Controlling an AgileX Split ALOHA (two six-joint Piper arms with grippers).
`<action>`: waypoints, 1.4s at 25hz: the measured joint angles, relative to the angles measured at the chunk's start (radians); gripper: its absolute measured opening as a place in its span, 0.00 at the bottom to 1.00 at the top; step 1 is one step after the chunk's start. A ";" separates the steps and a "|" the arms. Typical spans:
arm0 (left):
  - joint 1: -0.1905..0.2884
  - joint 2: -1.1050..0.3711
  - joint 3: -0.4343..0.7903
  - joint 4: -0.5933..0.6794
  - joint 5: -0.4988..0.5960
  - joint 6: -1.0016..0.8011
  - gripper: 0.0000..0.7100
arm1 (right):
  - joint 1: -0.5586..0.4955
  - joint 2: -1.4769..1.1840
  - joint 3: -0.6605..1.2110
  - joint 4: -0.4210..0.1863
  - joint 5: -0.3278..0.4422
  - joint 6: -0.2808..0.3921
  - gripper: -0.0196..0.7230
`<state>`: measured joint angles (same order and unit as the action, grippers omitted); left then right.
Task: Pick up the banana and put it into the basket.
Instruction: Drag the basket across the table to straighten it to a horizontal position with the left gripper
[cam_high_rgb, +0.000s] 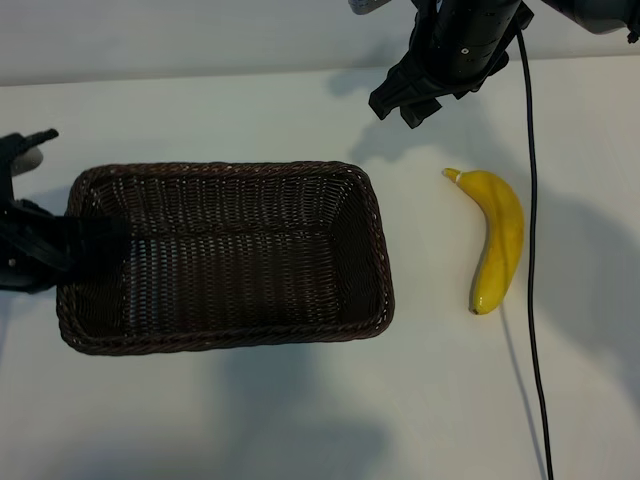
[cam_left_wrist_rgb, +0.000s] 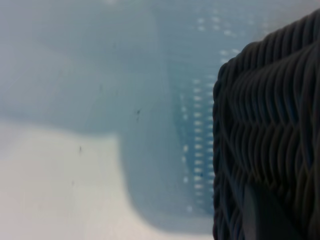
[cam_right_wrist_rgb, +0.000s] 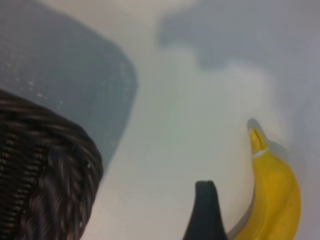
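Banana lies on the white table, to the right of the basket in the exterior view, apart from it, with bare table between. Pale stem tip points to the far edge and slightly toward the basket; the dark blossom end points to the near edge. Nothing touches the banana. A black cable runs down the table just beside it on the side away from the basket.

Basket hangs in the air, nothing inside it.

Right gripper hangs over the table beyond the basket's far right corner, up and left of the banana's stem, clear of both. Jaws stand wide apart and hold nothing. Right wrist view: one dark fingertip close beside the banana, basket corner off to the other side.

Left gripper is at the basket's left end wall, its dark fingers lying across the rim there. Jaws stand narrowly apart; I cannot tell whether they pinch the wicker. Left wrist view shows the basket wall very close on the right, and shadowed table to the left.
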<state>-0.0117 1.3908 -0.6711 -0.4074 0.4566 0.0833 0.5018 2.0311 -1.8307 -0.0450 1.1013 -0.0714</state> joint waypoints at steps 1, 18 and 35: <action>0.000 0.001 -0.010 0.000 0.008 0.008 0.24 | 0.000 0.000 0.000 0.000 0.000 0.000 0.78; 0.090 0.007 -0.031 -0.249 0.066 0.317 0.24 | 0.000 0.000 0.000 0.000 0.000 0.000 0.78; 0.102 0.076 -0.031 -0.455 0.050 0.590 0.24 | 0.000 0.000 0.000 0.000 0.000 0.000 0.78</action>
<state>0.0907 1.4667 -0.7026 -0.8624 0.5065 0.6736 0.5018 2.0311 -1.8307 -0.0450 1.1013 -0.0714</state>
